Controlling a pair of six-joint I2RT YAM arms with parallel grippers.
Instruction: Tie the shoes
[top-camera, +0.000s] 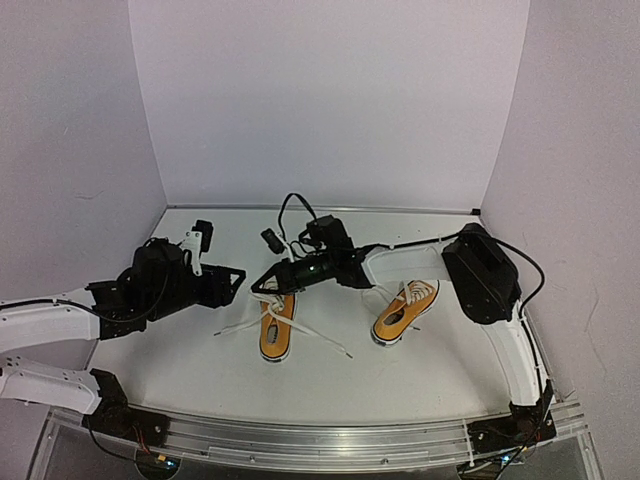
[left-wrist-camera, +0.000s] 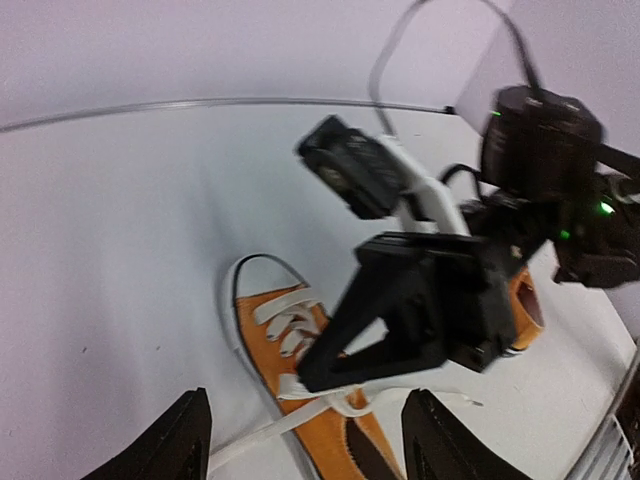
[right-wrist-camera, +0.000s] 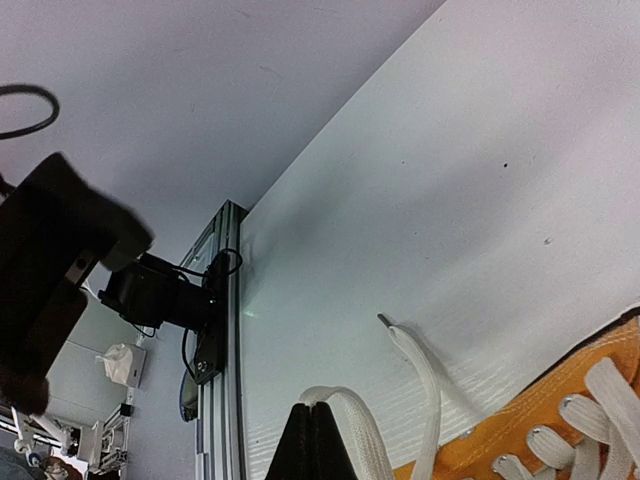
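Observation:
Two orange-yellow sneakers with white laces lie on the table: the left shoe (top-camera: 275, 328) and the right shoe (top-camera: 404, 311). My right gripper (top-camera: 258, 288) reaches over the left shoe and is shut on a loop of its white lace (right-wrist-camera: 352, 408). The right wrist view shows the closed fingertips (right-wrist-camera: 318, 440) pinching that loop. The lace's free end (right-wrist-camera: 412, 350) lies on the table beside it. My left gripper (top-camera: 233, 284) is open and empty, just left of the left shoe (left-wrist-camera: 300, 335). In the left wrist view the right gripper (left-wrist-camera: 315, 372) holds the lace above the shoe's tongue, between my open fingers (left-wrist-camera: 185, 440).
Loose lace ends trail left (top-camera: 232, 329) and right (top-camera: 328, 342) of the left shoe. White walls close in the back and sides. An aluminium rail (top-camera: 330, 440) runs along the near table edge. The right arm's cable (top-camera: 295, 205) loops above the wrist.

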